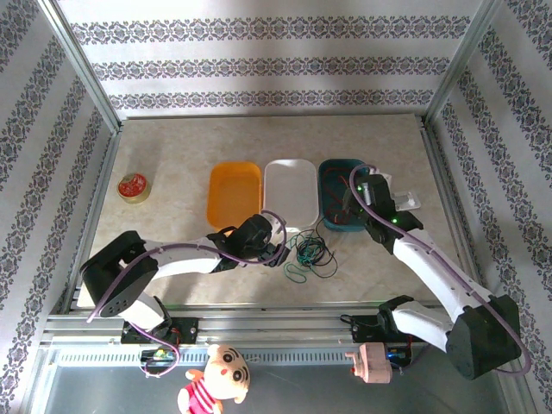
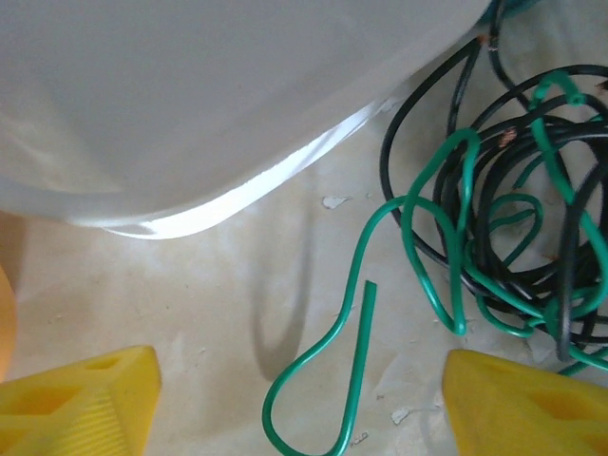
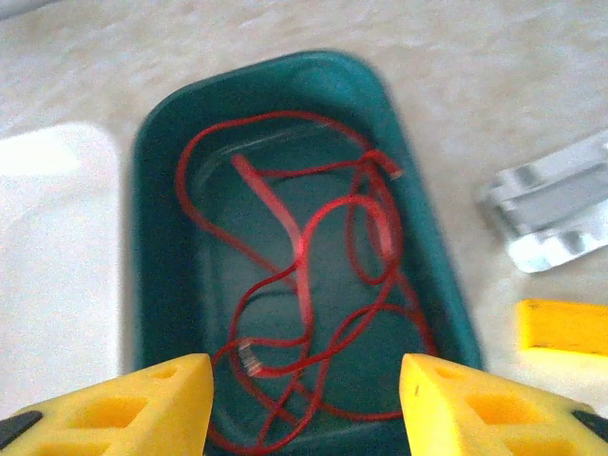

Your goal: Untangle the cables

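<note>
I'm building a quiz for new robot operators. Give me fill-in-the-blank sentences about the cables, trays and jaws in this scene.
The teal tray holds the ____ cable. The green cable and the ____ cable lie tangled on the table, just in front of the white tray. The white tray sits ____ the orange tray and the teal one. The left gripper and right gripper both have their jaws ____.
Missing words: red; black; between; open.

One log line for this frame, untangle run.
left tool: open, fingers either side of thin green wire end | right tool: open, above thin red wire in teal plastic tray
</note>
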